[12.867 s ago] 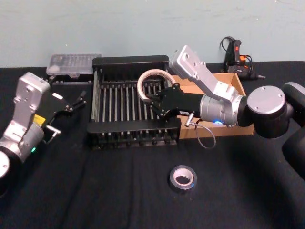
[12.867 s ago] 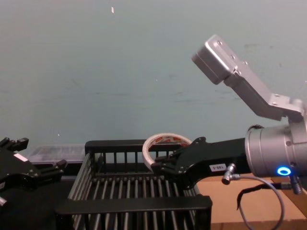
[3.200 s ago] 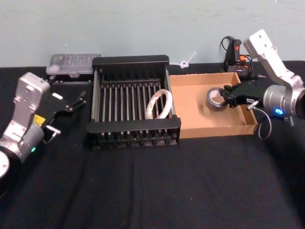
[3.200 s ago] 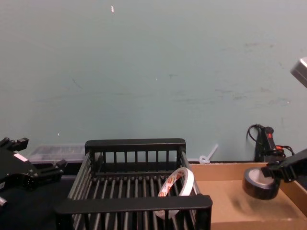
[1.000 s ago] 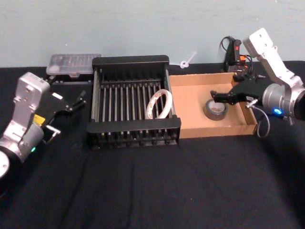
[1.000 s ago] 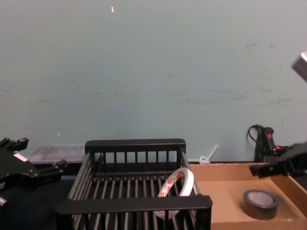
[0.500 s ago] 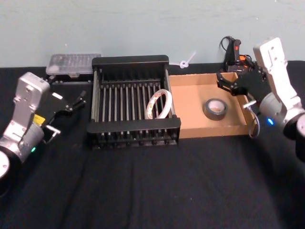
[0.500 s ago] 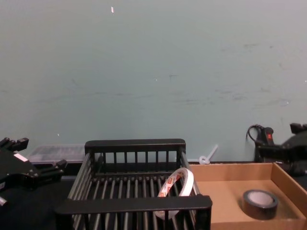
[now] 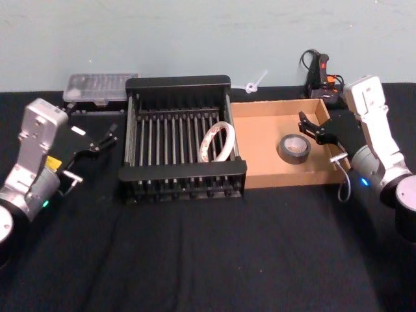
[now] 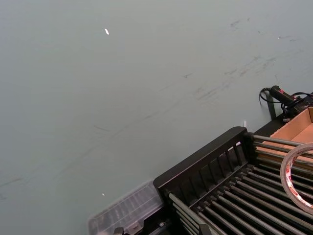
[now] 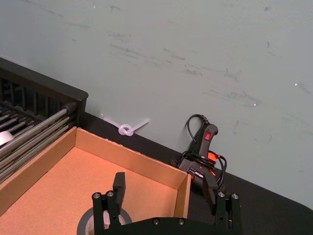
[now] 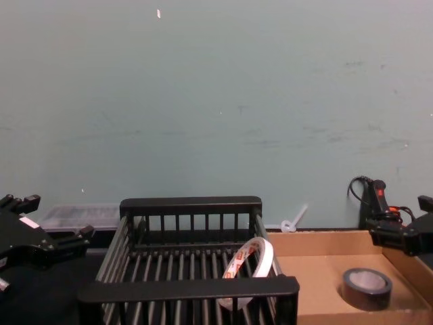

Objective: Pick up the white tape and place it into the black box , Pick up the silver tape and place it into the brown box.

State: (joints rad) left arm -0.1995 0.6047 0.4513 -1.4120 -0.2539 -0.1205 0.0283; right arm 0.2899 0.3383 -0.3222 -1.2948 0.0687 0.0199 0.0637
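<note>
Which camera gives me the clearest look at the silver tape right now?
The head view: the silver tape lies flat in the brown box, whole ring and core showing. The chest view shows it side-on near the box's right wall. The right wrist view catches only an edge beneath the open right hand.

Dim, even overhead light, soft shadows, no glare; the black table (image 9: pixel 195 260) swallows detail, and the wall (image 12: pixel 216 101) looks slightly grainy.
</note>
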